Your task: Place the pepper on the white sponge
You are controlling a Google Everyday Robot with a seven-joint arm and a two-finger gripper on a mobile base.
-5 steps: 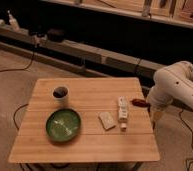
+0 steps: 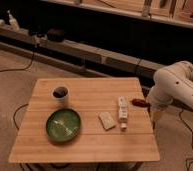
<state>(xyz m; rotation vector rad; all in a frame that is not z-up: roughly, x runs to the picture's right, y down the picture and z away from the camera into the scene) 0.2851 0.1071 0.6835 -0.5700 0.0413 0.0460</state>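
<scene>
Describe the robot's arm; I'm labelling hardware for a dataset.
The arm is white, made of bulky, rounded, smooth-shelled segments; small dark dots show on it. Its end effector, at the table edge beside the pepper, is a slimmer pale piece.

pepper (image 2: 138, 103): dark red, at gripper (image 2: 146, 105), far right | white sponge (image 2: 107, 120): flat, off-white, apart

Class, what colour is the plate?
The plate is green, camera view. The gripper hangs beside the table's right edge.
</scene>
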